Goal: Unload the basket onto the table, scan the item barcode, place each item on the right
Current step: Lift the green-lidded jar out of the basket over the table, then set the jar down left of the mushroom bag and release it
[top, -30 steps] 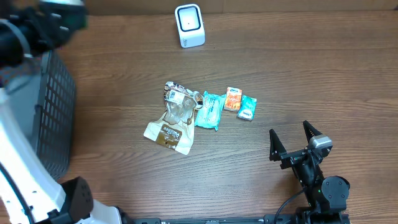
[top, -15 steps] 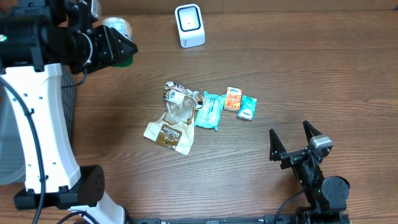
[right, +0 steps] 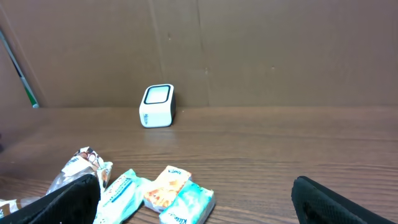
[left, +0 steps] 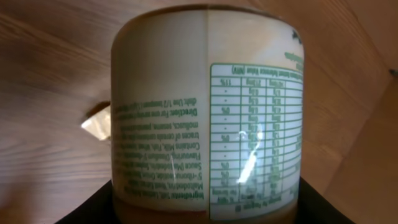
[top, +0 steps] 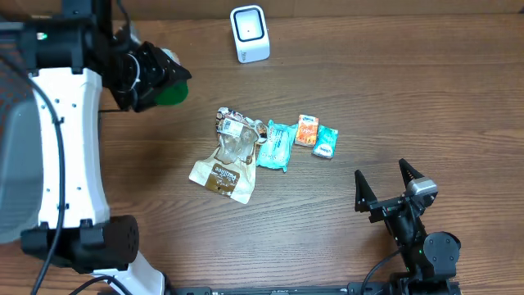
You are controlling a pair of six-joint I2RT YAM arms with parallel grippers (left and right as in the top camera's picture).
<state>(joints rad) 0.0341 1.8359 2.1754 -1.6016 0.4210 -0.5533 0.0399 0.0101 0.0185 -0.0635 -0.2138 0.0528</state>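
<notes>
1. The left gripper is sitting in the upper left of the overhead view. It is clamping a round tub with a green end, left of and well apart from the white scanner at top centre.
2. In the left wrist view the tub is filling the frame, its cream label showing green nutrition print upside down.
3. The right gripper is resting at the lower right, jaws spread wide and gripping nothing. Its fingertips are showing in the bottom corners of the right wrist view, facing the scanner.
4. On the wooden table, mid-frame, a tan pouch, a teal packet, an orange packet and a small teal packet are lying close together.
</notes>
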